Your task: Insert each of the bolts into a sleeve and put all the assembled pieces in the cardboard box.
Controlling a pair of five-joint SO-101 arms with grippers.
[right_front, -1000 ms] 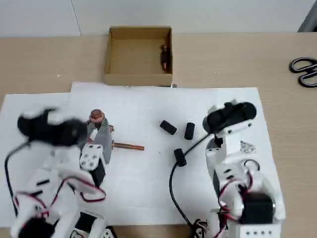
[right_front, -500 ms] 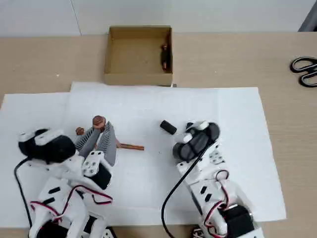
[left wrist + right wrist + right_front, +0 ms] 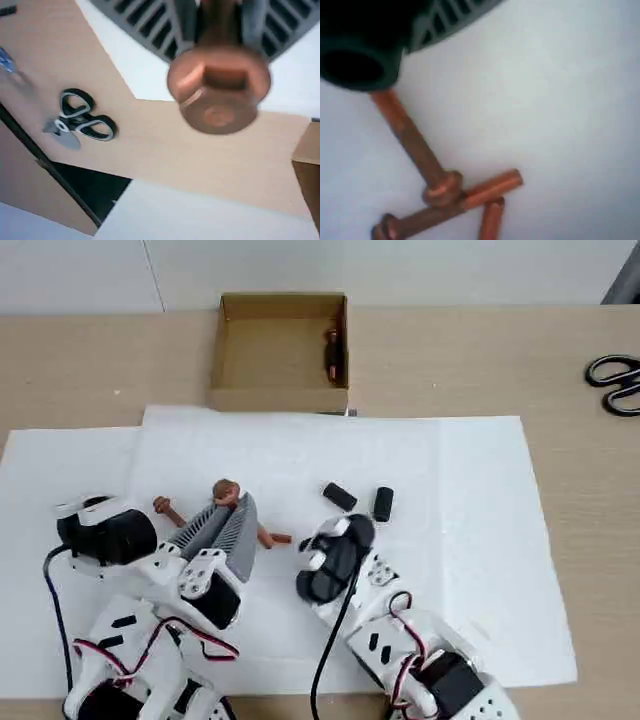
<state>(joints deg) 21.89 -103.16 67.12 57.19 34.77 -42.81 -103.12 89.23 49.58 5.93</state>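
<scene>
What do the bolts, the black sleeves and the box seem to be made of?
The bolt looks like metal, copper-coloured, with a soft sheen on its head. The sleeve is matt black, probably plastic or rubber; I cannot tell which. The cardboard box is plain brown cardboard with a dull surface.

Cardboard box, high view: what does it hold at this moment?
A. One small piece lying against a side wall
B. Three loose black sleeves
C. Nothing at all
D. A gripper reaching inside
A: a single copper-and-dark piece lies inside the cardboard box, close against one side wall, and the rest of the floor is bare.
</scene>
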